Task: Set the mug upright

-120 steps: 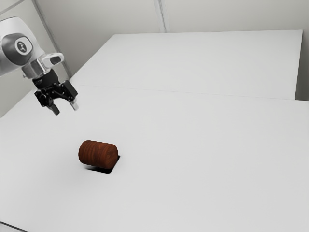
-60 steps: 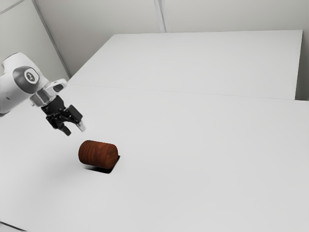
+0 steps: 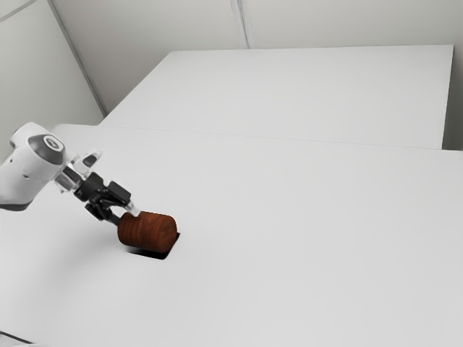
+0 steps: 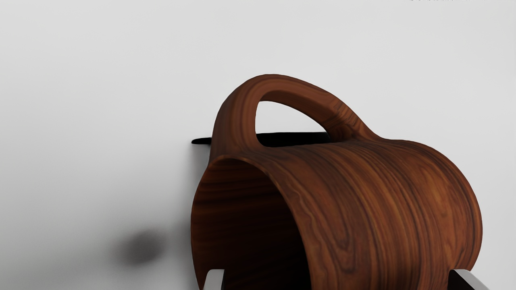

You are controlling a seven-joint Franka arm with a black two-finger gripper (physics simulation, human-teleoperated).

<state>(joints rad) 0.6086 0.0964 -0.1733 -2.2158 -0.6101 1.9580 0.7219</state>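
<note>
In the exterior view my gripper [image 3: 121, 215] is low over the table, at the upper left end of the brown wooden mug [image 3: 147, 232], which lies on its side. The wrist view has the mug [image 4: 375, 201] close up, its mouth facing one side and its handle [image 4: 238, 117] standing out from the body. My gripper [image 4: 336, 280] is open there, fingertips wide apart: one in front of the mouth, the other by the base end. Whether either finger touches the mug I cannot tell.
The white table [image 3: 304, 238] extends around the mug, with a dark shadow beside it. A raised white surface [image 3: 311, 90] stands farther back, and a dark line [image 3: 16, 337] lies at the exterior view's lower left.
My arm has come down and toward the exterior view's right, bringing the gripper from above the table to the mug. The mug has stayed where it was.
</note>
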